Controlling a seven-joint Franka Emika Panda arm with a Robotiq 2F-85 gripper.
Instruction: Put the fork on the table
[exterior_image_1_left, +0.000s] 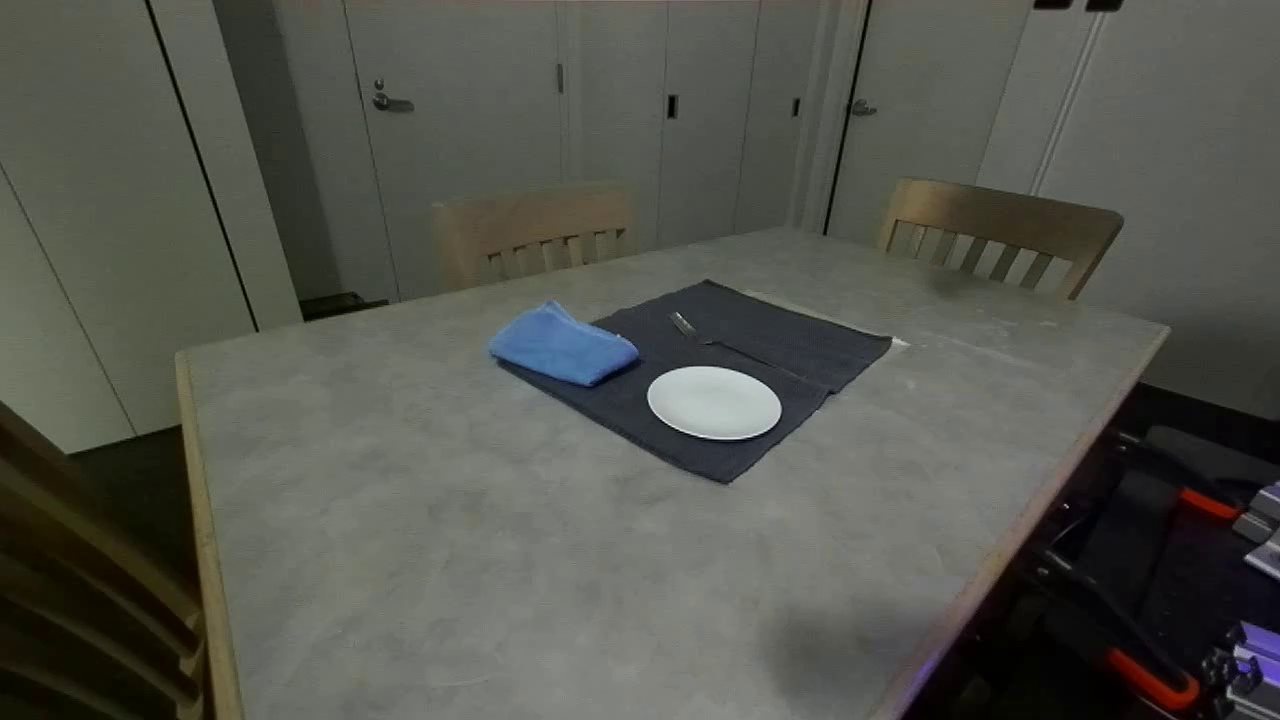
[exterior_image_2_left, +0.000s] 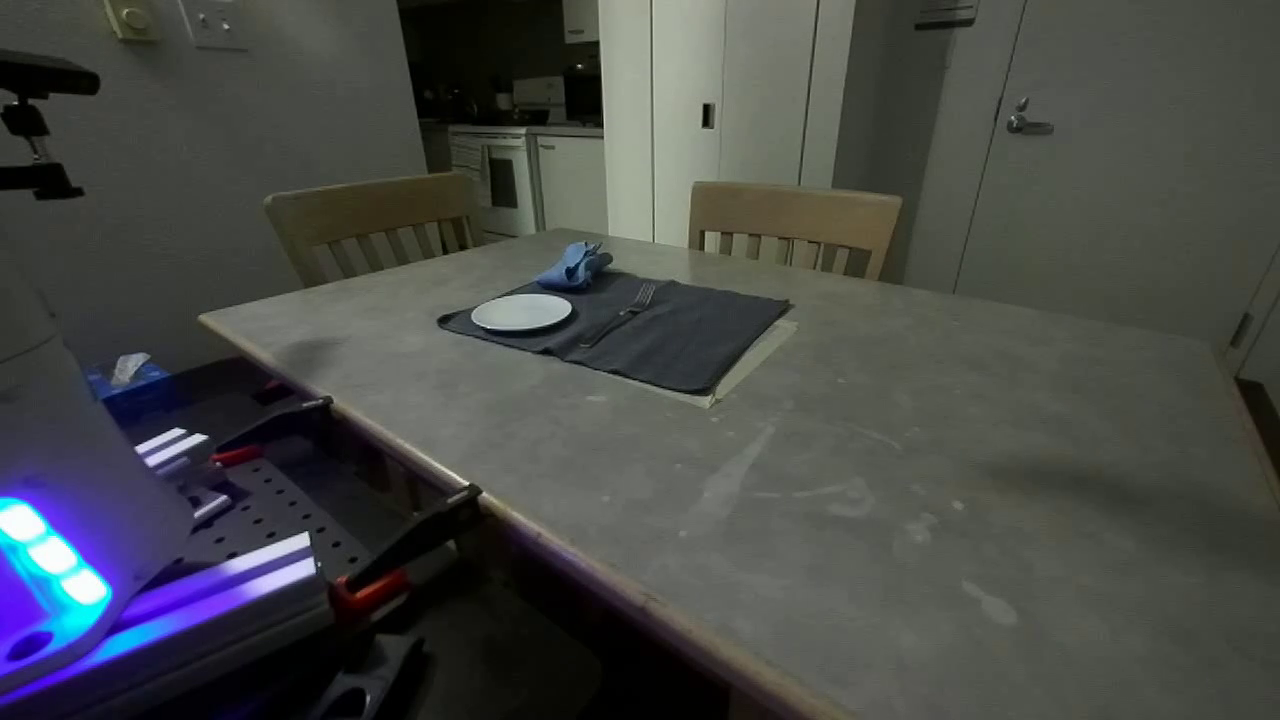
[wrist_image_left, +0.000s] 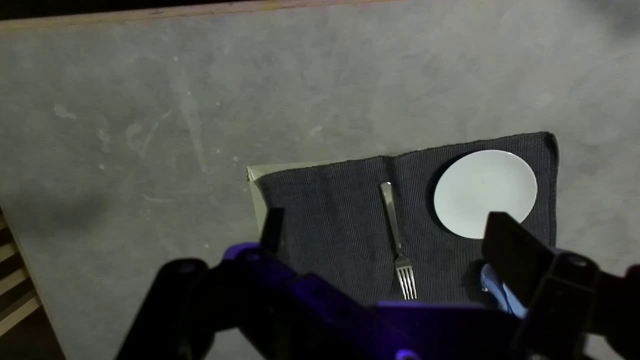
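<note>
Fork (wrist_image_left: 396, 236) on placemat (wrist_image_left: 330, 225), possible sign (exterior_image_2_left: 945, 14) illegible

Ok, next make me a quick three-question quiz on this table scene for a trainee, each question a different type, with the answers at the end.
1. Multiple choice. In the wrist view, where does the white plate lie relative to the fork?
(a) to its left
(b) to its right
(c) underneath it

2. True or false. In the wrist view, the fingers stand apart and do not grip the fork.

3. Fill in the blank. The fork lies on the dark ____, not on the bare table.

Key: 1: b. 2: true. 3: placemat.
</note>
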